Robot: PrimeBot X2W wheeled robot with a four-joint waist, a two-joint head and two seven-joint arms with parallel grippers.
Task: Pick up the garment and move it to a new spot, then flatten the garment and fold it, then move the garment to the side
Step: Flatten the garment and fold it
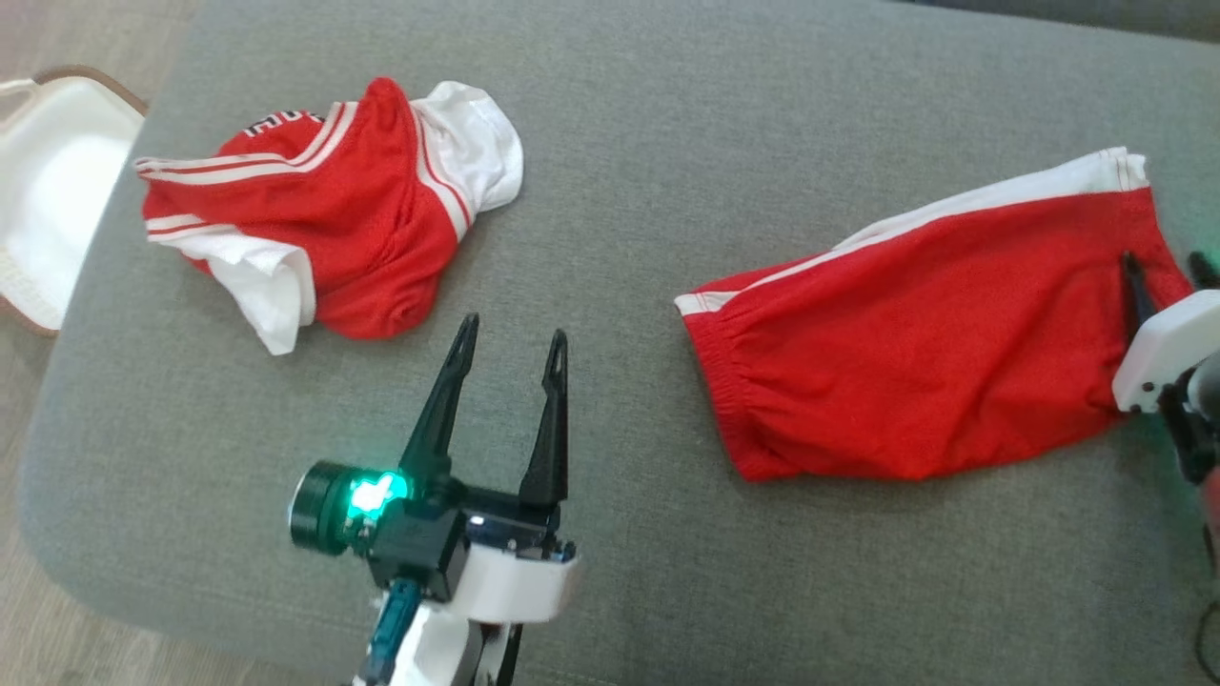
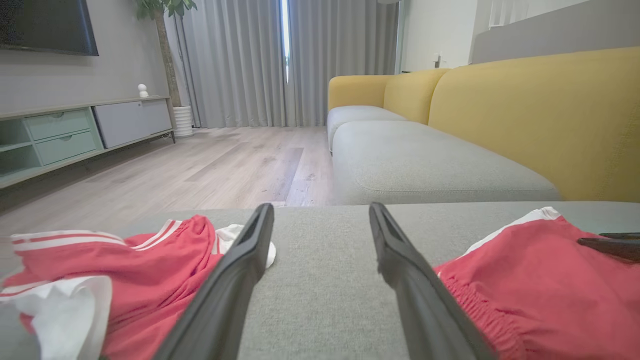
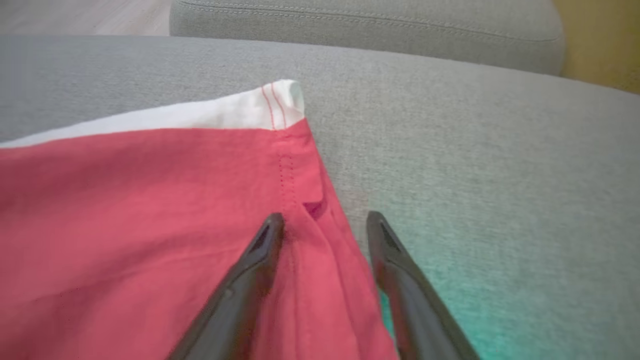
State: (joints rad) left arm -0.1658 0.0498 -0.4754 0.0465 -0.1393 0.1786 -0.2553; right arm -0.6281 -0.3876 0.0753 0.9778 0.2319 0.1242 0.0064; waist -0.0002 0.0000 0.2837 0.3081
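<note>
At the right of the grey cushion (image 1: 610, 171) my red shorts (image 1: 925, 353) lie flat. My right gripper (image 1: 1165, 265) stands spread astride their hem, holding nothing. My left gripper (image 1: 513, 329) gapes empty between them and a crumpled jersey (image 1: 334, 210). Right wrist view shows a hem notch (image 3: 314, 207); left wrist view shows a yellow backrest (image 2: 525, 110).

The right claw (image 3: 325, 220) is hanging open over the side edge of the red garment (image 3: 125, 215), one finger (image 3: 250, 270) lying over the red cloth, the other over the grey sofa cushion (image 3: 475, 175). A white strip (image 3: 150, 117) is running along the garment's far edge.
</note>
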